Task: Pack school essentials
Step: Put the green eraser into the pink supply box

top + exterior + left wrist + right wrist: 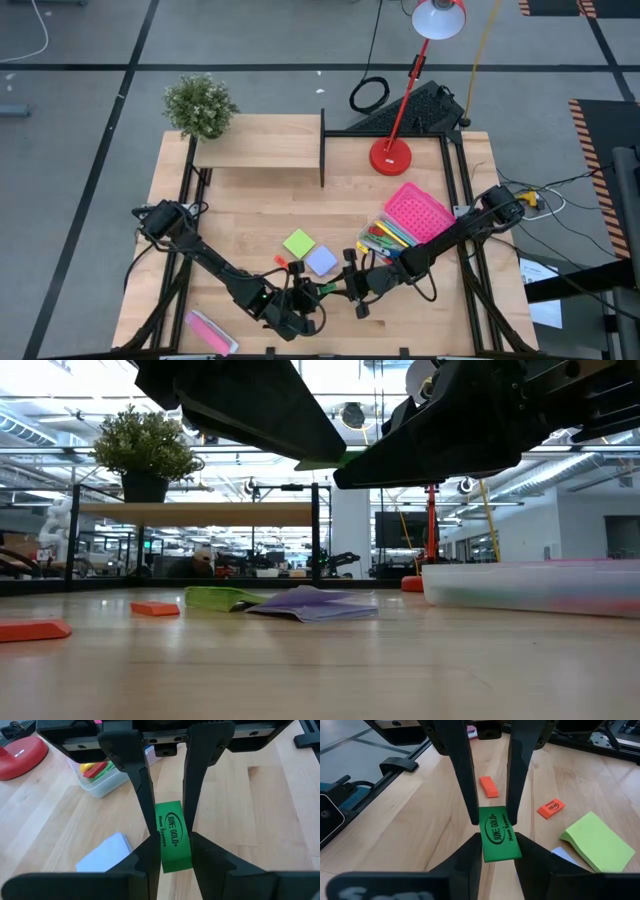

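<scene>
Toward 6 o'clock on the wooden surface (250,210), from above, the left gripper (318,296) and right gripper (343,284) meet over a green eraser (327,290); a lime sticky pad (298,243) and lilac pad (321,261) lie at 12 o'clock of them, a clear box (385,240) of pens with its pink perforated lid (421,211) at 2 o'clock. At surface height, two flat orange erasers (155,608) show. From the left wrist, printed lettering shows on the flat rectangular eraser, both grippers clamped on it. From the right wrist, both orange erasers lie beyond, the lime pad's square edges beside
</scene>
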Controlling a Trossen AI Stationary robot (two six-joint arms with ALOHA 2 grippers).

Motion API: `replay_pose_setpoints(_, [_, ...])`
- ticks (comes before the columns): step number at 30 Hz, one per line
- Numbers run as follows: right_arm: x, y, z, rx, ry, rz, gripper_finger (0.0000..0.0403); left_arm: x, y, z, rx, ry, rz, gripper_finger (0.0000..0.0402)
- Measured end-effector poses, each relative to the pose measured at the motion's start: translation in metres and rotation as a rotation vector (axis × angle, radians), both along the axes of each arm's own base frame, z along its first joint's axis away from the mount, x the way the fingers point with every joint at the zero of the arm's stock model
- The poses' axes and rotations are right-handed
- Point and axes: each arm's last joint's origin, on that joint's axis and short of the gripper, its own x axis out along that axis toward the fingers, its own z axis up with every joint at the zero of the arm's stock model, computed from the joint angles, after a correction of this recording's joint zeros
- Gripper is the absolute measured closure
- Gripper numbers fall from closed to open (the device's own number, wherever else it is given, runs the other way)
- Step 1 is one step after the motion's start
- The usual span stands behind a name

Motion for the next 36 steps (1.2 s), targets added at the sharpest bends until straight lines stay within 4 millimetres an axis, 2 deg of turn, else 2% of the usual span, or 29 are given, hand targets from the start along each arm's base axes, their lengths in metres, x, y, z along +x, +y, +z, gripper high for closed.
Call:
replay_pose_setpoints(8, [0.000,0.000,0.000,0.000,0.000,0.001,0.0317,0.000,0.000,0.000,-0.024,-0.005,0.012,0.0288])
replay_pose_setpoints(16, [-0.003,-0.001,0.003,0.005,0.029,0.019,0.0317,-0.004,-0.002,-0.001,-0.051,0.004,0.033,0.0175])
replay_pose_setpoints(21, [-0.012,-0.006,0.011,-0.007,0.110,-0.009,0.0317,-0.016,-0.004,0.012,-0.088,0.005,0.061,0.0127])
replay_pose_setpoints(24, [-0.020,-0.013,0.020,-0.021,0.168,-0.086,0.0318,-0.024,-0.004,0.013,-0.075,0.034,0.090,0.0123])
replay_pose_setpoints(29, [-0.044,-0.031,0.037,-0.045,0.295,-0.268,0.0318,-0.030,-0.001,0.009,-0.087,0.070,0.145,0.0141])
replay_pose_setpoints(36, [-0.073,-0.067,0.056,-0.055,0.406,-0.559,0.0318,-0.031,-0.001,0.008,-0.109,0.073,0.164,0.0170])
